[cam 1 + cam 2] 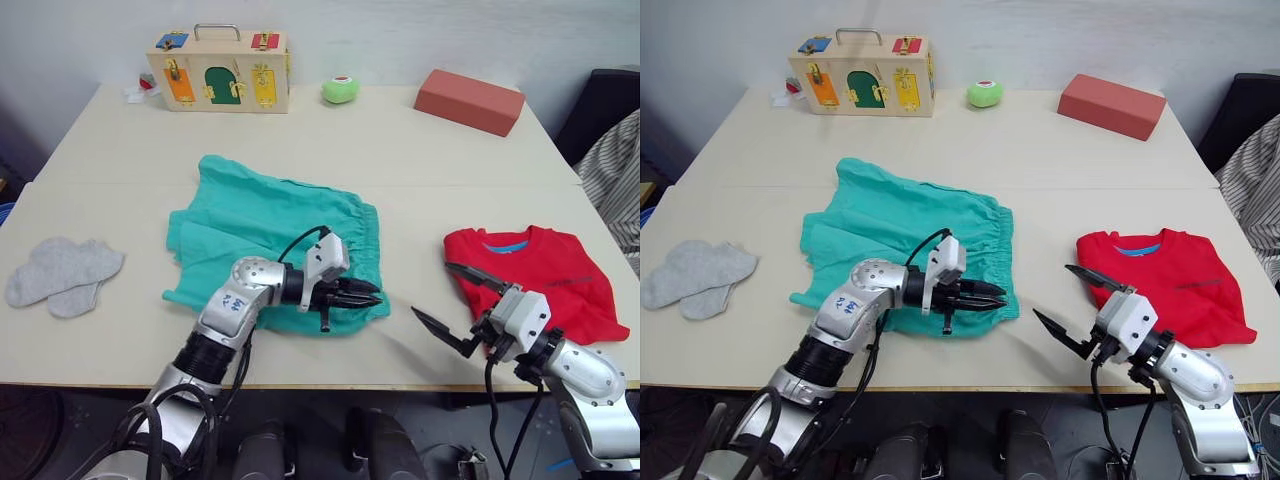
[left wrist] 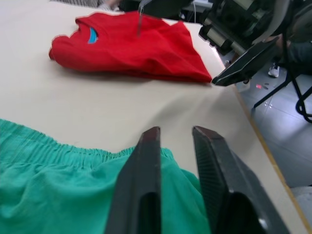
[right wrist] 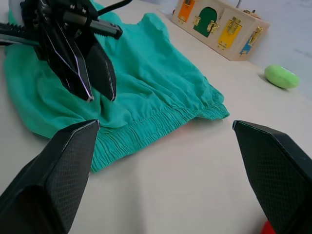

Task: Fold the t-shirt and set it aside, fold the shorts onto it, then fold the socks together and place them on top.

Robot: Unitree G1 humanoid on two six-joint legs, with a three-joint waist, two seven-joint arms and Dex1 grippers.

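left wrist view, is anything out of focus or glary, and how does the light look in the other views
Left wrist view: the left gripper's fingers are soft at close range, while the t-shirt is sharper. Right wrist view: the right gripper's fingers loom large and blurred, and the shorts are clearer. Left eye view: even, soft light on the table, with faint shadows and no glare.

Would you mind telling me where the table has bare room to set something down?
The widest bare patch runs across the far half, between the shorts and the wooden box, green ball and red block. Another lies between the socks and shorts. The near edge between shorts and t-shirt is crowded by both grippers.
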